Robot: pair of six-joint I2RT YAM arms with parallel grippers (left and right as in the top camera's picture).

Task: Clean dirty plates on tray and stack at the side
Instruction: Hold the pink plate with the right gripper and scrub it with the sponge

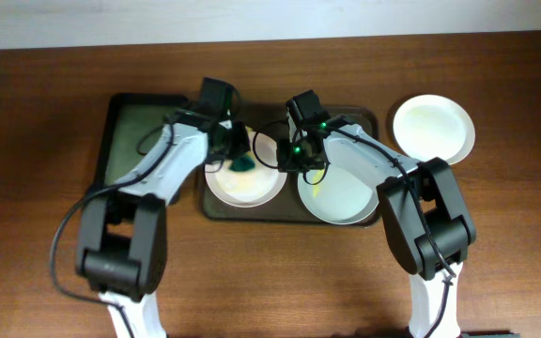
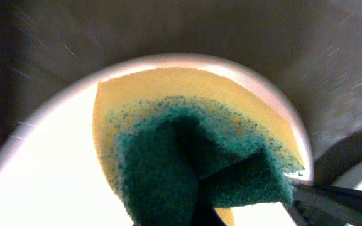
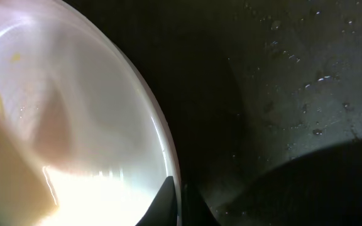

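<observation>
Two white plates lie on the dark tray (image 1: 289,212). The left plate (image 1: 252,188) has yellow smears and fills the left wrist view (image 2: 43,169). My left gripper (image 1: 238,155) is shut on a yellow and green sponge (image 1: 243,163) and presses it on this plate; the sponge (image 2: 193,157) hides most of the fingers. My right gripper (image 1: 294,160) is shut on the right rim of that plate, and the rim runs between its fingertips (image 3: 180,201). The right plate (image 1: 346,192) lies beside it on the tray. A third plate (image 1: 432,127) sits on the table at the right.
A black basin with green liquid (image 1: 125,141) stands left of the tray. The tray floor is wet with droplets (image 3: 294,81). Both arms reach over the tray. Brown table surface lies in front of the tray and to the far right.
</observation>
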